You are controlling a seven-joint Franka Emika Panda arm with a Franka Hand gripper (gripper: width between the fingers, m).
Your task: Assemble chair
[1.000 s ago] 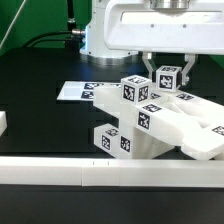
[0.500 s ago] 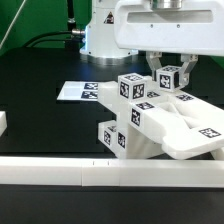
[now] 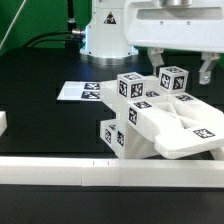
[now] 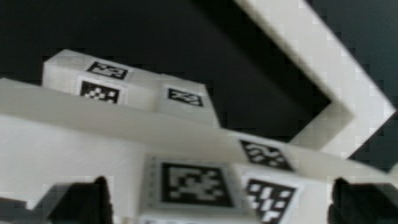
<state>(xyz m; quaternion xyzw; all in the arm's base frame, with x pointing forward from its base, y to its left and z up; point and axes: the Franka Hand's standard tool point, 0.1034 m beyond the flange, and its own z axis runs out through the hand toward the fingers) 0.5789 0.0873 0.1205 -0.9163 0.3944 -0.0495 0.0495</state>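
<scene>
Item: chunky white plastic chair (image 3: pixel 160 120) with black-and-white square marker tags, joined, lying tilted on black table (image 3: pixel 40 115), toward the exterior view's right. Two-finger gripper (image 3: pixel 176 68) above it, fingers spread wide, holding nothing. Marker board (image 3: pixel 78 91) flat behind, left.

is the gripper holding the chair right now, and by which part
Nothing is held: the gripper stands open, its fingers apart on either side of a tagged block atop the chair.
</scene>
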